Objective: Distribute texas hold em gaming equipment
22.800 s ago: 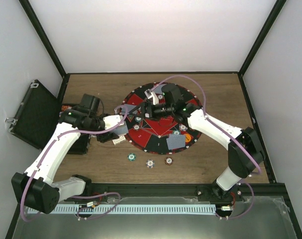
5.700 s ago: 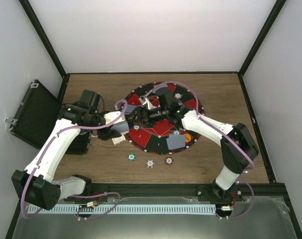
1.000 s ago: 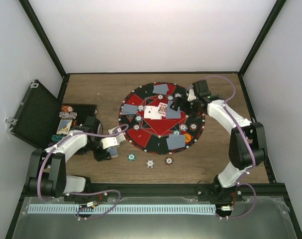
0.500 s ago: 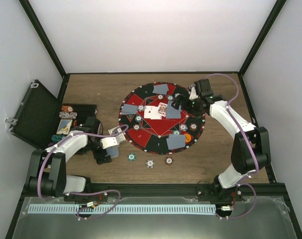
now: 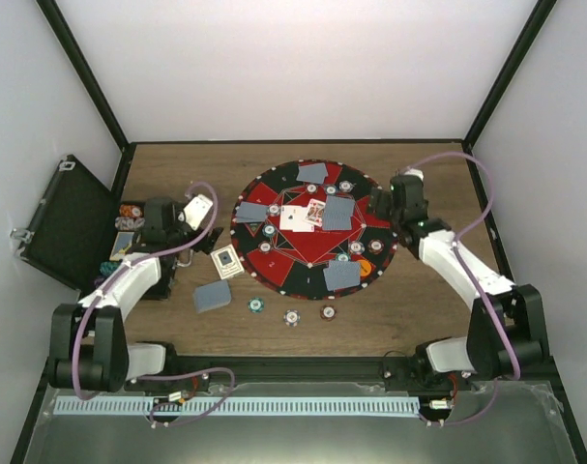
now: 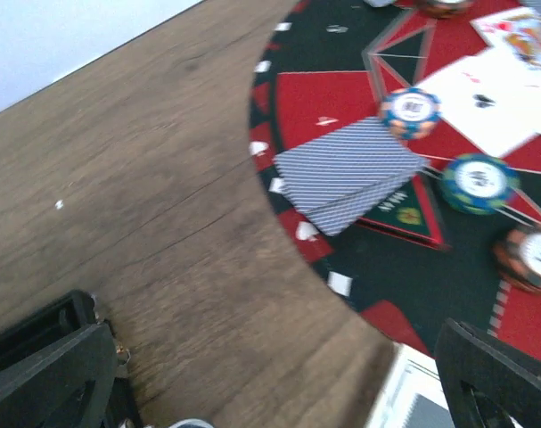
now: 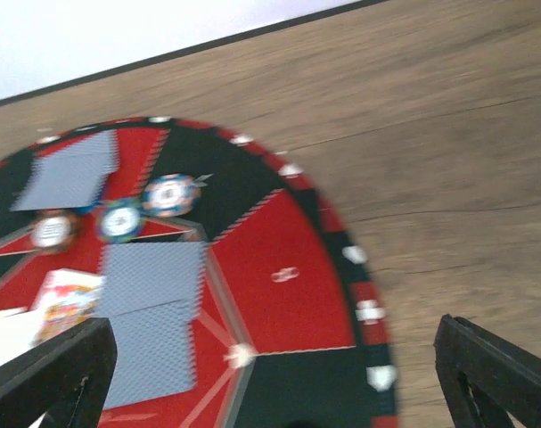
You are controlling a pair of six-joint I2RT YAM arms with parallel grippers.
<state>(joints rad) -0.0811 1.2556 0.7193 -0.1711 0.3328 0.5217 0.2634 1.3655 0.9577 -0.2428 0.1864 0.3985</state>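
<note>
I read the mat (image 5: 274, 263) at the centre of the table (image 5: 177, 169), with the case (image 5: 66, 227) at the table's left edge. On the mat lie a rear pair (image 5: 312, 172), a left pair (image 5: 250, 211), a right pair (image 5: 339, 213) and a front pair (image 5: 342, 275) of cards, with face-up cards (image 5: 301, 217) between them. On the table left of the mat I find a card box (image 5: 227, 261) and, nearer me, a card stack (image 5: 212, 296). Three chips (image 5: 292, 316) sit in a row before the mat.

Red-black mat (image 5: 308, 253) on table (image 5: 419, 300); open case (image 5: 66, 224) left.

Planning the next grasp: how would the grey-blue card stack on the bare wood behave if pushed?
The card stack lies flat on the smooth wooden table, so it would probably slide. It has some thickness, so its cards could slide apart.
</note>
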